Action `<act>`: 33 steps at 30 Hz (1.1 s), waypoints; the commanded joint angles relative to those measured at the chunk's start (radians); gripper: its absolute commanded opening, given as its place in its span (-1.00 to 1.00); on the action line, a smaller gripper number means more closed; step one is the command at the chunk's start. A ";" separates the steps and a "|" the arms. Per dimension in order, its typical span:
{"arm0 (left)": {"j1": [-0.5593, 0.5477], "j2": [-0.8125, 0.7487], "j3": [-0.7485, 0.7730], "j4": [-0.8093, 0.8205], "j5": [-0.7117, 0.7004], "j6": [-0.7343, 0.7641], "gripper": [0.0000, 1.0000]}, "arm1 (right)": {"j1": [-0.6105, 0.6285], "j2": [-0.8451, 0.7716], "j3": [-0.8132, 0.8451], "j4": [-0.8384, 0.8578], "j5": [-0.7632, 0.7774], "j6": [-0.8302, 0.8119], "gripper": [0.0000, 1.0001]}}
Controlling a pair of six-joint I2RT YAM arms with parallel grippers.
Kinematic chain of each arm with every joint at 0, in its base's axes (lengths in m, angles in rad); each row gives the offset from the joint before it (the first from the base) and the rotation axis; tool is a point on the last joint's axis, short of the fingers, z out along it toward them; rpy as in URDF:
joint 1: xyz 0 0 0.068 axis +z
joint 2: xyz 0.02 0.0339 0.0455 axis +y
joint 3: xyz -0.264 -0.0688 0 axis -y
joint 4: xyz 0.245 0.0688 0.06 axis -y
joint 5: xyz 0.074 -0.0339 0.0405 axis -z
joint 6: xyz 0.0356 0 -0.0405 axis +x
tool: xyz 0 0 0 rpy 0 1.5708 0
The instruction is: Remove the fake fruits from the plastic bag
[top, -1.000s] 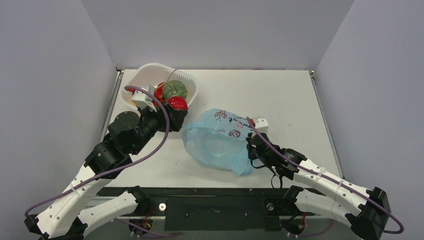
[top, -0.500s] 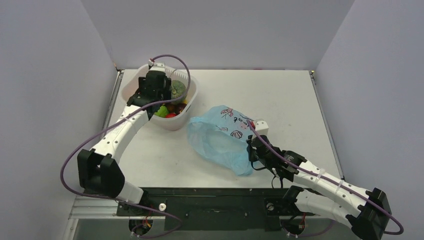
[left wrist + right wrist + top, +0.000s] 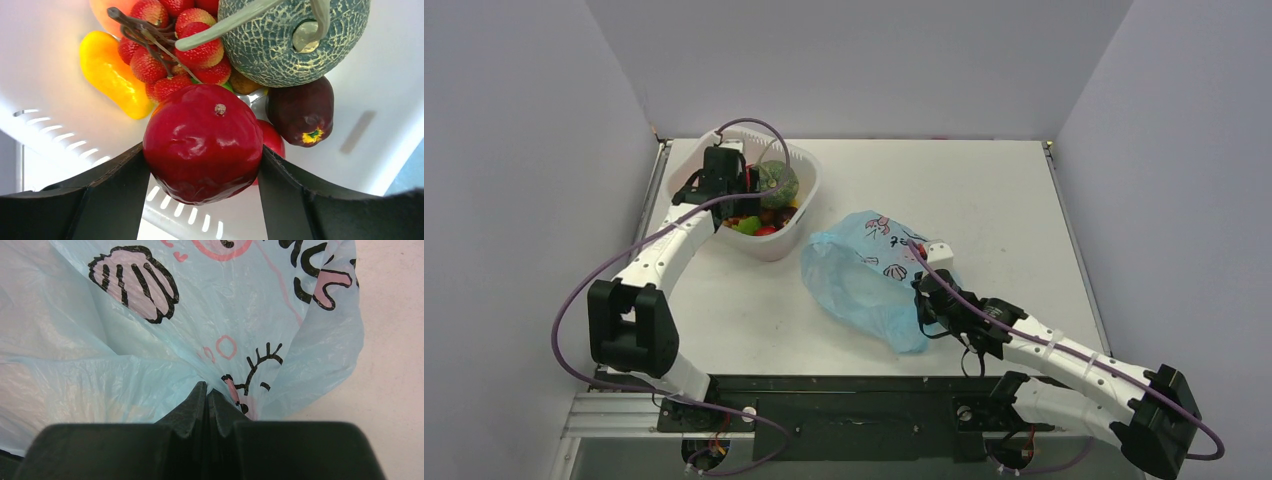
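blue film of the plastic bag (image 3: 864, 285) is too cloudy to show its contents. the right gripper (image 3: 207, 392) is fully closed, pinching a fold of it on the table (image 3: 1004, 200). from above, the left gripper (image 3: 732, 185) reaches into the white tub (image 3: 776, 246), tips hidden. its wrist view shows the jaws partway apart, clamping the red apple (image 3: 200, 135) above the bunch of red-orange balls (image 3: 170, 50), yellow piece (image 3: 110, 75), green gourd (image 3: 295, 40) and dark maroon fruit (image 3: 300, 110).
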 commanded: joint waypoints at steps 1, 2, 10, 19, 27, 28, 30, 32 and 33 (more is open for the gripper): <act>0.001 0.011 0.051 0.008 0.066 -0.010 0.15 | -0.003 -0.020 0.012 0.024 0.001 -0.003 -1.00; 0.001 0.011 0.050 0.008 0.068 -0.010 0.33 | -0.003 -0.022 0.013 0.023 0.003 -0.002 -1.00; 0.000 -0.013 0.036 0.013 0.089 -0.001 0.70 | -0.003 -0.023 0.030 0.003 0.006 0.005 -1.00; 0.001 -0.077 0.007 0.034 0.107 0.007 0.74 | -0.003 -0.023 0.077 -0.036 0.033 0.018 -1.00; 0.001 -0.170 -0.043 0.062 0.092 0.012 0.76 | -0.068 -0.030 0.200 -0.146 0.186 0.036 -1.00; 0.000 -0.186 -0.047 0.067 0.089 0.014 0.77 | -0.102 -0.031 0.207 -0.157 0.199 0.044 -1.00; 0.000 -0.207 -0.059 0.073 0.085 0.015 0.78 | -0.171 -0.044 0.224 -0.193 0.229 0.063 -1.00; -0.003 -0.226 -0.072 0.080 0.085 0.017 0.79 | -0.256 -0.066 0.231 -0.231 0.257 0.090 -1.00; -0.003 -0.231 -0.075 0.084 0.085 0.019 0.79 | -0.322 -0.088 0.232 -0.242 0.273 0.101 -1.00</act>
